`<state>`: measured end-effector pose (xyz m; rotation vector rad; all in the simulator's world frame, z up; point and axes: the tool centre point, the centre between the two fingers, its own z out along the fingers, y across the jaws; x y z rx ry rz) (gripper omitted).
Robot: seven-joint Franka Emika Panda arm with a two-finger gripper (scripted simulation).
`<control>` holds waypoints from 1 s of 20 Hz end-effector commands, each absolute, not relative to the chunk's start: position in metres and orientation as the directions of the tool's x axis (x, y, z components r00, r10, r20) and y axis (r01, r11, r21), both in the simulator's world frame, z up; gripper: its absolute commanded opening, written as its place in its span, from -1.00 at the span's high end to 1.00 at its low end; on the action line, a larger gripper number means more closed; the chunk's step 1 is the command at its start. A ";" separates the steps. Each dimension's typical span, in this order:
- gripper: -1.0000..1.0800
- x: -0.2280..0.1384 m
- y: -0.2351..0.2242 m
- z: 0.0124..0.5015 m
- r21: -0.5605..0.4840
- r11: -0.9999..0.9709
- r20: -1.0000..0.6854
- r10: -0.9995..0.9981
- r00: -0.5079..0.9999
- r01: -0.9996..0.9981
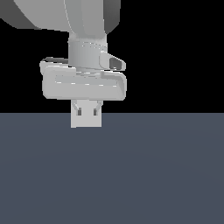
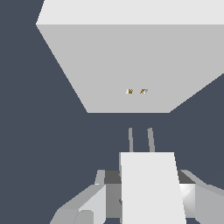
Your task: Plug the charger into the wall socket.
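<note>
Exterior view: the claw (image 1: 87, 109) hangs just over the dark desk (image 1: 153, 175), clamped on the charger (image 1: 86, 119), the wall socket a small pale block behind and below the fingers. Wrist view: charger (image 2: 151, 188) sits between the fingers (image 2: 89, 203), two prongs (image 2: 141, 139) aimed at the wall socket (image 2: 127, 61), near but apart.

Exterior view: flat slate-blue floor (image 1: 166, 175) fills the lower half, from 3 through 6 to 9 o'clock. Above it, a plain black backdrop (image 1: 175, 52) toward 12 o'clock. Horizon line straight, level. Lighting even; no shadows visible on the floor.
</note>
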<state>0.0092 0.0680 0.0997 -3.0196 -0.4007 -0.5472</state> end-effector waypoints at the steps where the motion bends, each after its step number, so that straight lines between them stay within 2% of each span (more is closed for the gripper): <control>1: 1.00 0.013 0.069 0.100 0.000 -0.965 0.351 0.244 0.904 0.261; 12: 1.00 0.047 0.078 0.100 0.001 -0.965 0.351 0.245 0.904 0.261; 20: 1.00 0.055 0.080 0.100 0.000 -0.965 0.351 0.244 0.904 0.261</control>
